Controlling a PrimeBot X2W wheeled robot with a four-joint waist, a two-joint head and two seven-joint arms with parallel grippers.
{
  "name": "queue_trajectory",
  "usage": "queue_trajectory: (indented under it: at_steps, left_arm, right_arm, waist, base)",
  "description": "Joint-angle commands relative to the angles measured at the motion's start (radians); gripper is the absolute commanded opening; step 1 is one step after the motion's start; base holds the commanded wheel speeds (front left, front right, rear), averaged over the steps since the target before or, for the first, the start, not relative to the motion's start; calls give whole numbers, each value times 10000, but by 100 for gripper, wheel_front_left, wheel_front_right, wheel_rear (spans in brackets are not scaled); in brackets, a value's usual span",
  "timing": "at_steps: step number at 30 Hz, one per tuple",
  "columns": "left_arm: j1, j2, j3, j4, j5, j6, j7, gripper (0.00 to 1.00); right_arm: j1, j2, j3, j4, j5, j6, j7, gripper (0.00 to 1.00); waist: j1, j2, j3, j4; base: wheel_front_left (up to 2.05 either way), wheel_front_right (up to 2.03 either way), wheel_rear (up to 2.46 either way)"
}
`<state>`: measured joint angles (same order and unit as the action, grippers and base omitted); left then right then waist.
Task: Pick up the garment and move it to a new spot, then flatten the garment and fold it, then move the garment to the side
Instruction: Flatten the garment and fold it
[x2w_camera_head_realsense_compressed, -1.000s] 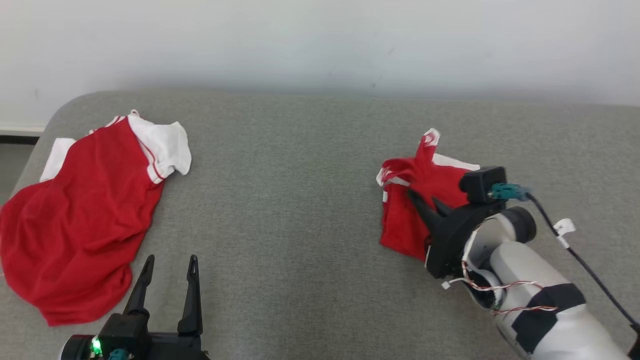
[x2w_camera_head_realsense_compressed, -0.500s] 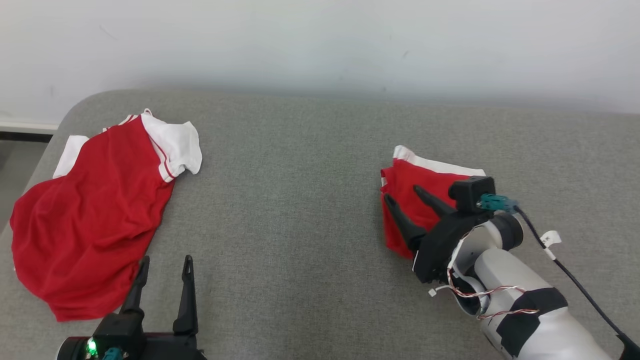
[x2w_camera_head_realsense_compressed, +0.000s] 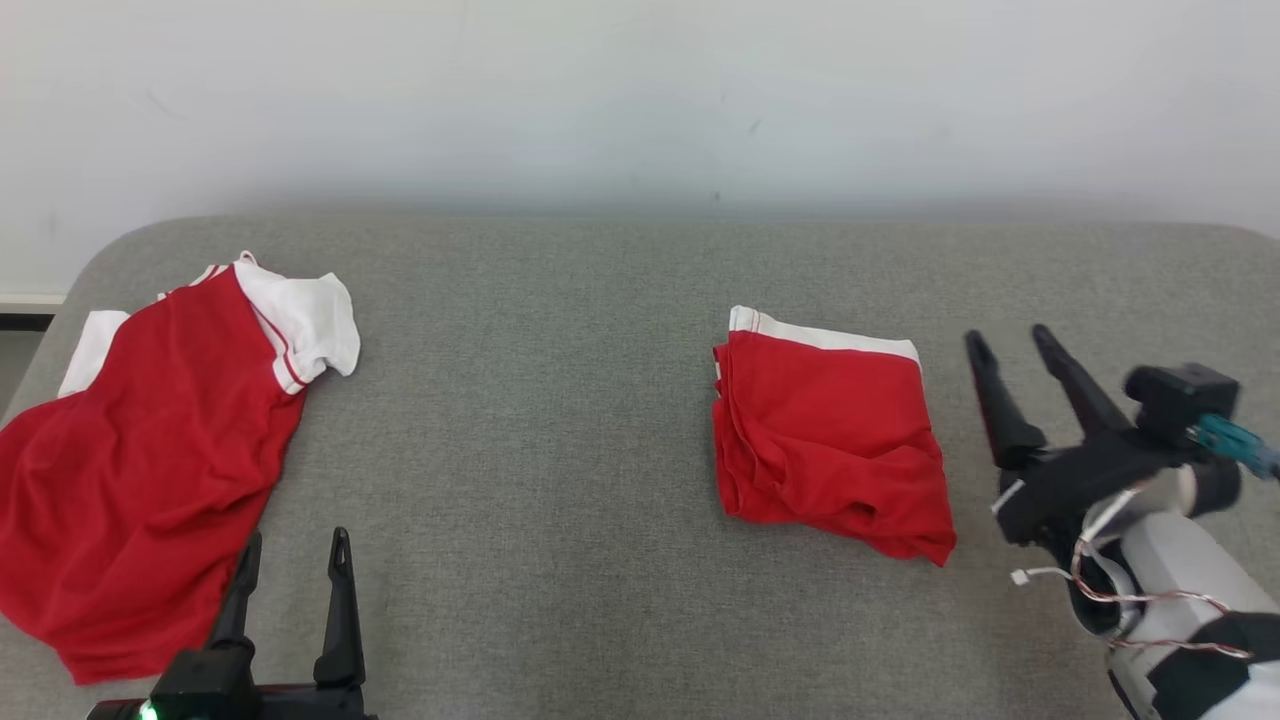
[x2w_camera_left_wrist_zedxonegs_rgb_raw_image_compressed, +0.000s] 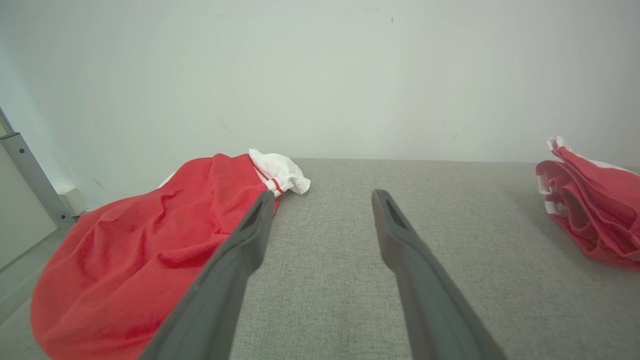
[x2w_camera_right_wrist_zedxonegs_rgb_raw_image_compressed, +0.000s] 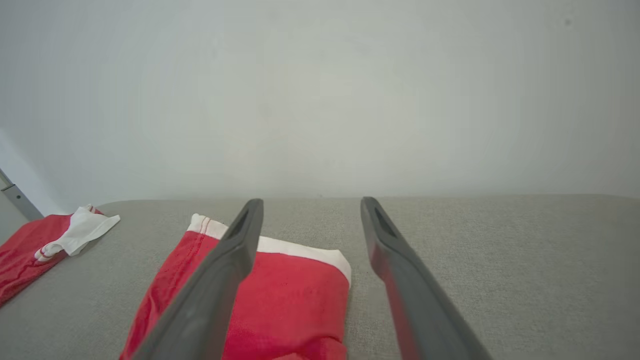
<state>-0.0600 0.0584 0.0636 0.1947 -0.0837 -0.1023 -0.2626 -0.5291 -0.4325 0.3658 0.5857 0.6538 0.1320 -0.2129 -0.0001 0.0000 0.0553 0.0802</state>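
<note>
Grey padded surface (x2w_camera_head_realsense_compressed: 560, 420) is stretching below a white wall (x2w_camera_head_realsense_compressed: 640, 100), and the folded red garment (x2w_camera_head_realsense_compressed: 825, 430) is lying right of its middle. Just beside it and apart from it, the right gripper (x2w_camera_head_realsense_compressed: 1008, 337) is hovering with fingers spread. Near a spread-out red shirt (x2w_camera_head_realsense_compressed: 150, 450), the left gripper (x2w_camera_head_realsense_compressed: 296, 538) is holding its fingers apart too.

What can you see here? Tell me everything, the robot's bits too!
folded garment: one, red with a white edge, right of the middle of the padded surface
shirt: one, red with white sleeves, lying unfolded at the left end
padded surface: one, grey, under both
wall: one, white, behind
left hand: one, dark, open and empty, beside the shirt
right hand: one, dark, open and empty, just right of the folded garment, not touching
</note>
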Motion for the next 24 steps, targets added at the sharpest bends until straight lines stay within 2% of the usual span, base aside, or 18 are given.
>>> queue_trajectory:
  at_steps: [1,8,18,24]
  left_arm:
    - [134,23,10,-51,101,36,-32,100]
    - [136,-8,-48,-74,176,56,-32,100]
    - [412,31,93,-77,309,142,-32,100]
    - [502,118,147,2,475,246,-32,100]
  right_arm:
    - [214,-25,-165,-91,-84,-22,-85,100]
    - [1355,303,-1547,-574,-671,-22,-299,100]
    - [3141,1636,-3267,-2363,-2375,-22,-527,100]
    - [4132,2413,-3775,-3489,-3358,-22,-530,100]
  waist:
    - [1,0,19,-47]
    - [1,0,15,-150]
    - [1,0,-350,-324]
    - [1,0,-517,-412]
  base:
    - [0,0,0]
    - [0,0,0]
    - [0,0,0]
    - [0,0,0]
